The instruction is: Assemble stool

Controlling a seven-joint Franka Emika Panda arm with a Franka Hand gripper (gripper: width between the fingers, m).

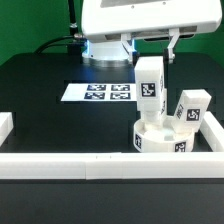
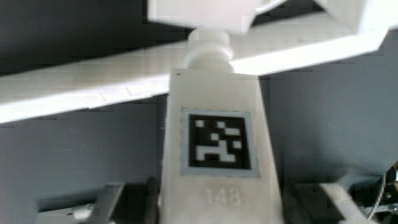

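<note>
Black table [image 1: 40,110], bounded by long white border rails [image 1: 60,165] along the near edge and both sides. Marker board [image 1: 105,93] flat at the far centre, well apart from the work.

Round seat [image 1: 163,138] of the stool near the exterior view's right, close against the near rail, probably pushed into that corner so it cannot slide or turn. One leg [image 1: 150,88] tilted over the seat, lower end still in the air above it, apparently bound for a socket; tag facing the camera. Held tilted, most likely to be straightened before its stud enters. One more leg [image 1: 192,106] on the seat's far right, seemingly already seated.

Gripper [image 1: 152,48] above, jaws part-way closed around the tilted leg's top end. In the wrist view, leg [image 2: 221,135] running down the middle between the fingers [image 2: 350,196], pressed on both flanks. Grip high up, presumably to leave the lower end free for seating and twisting.
</note>
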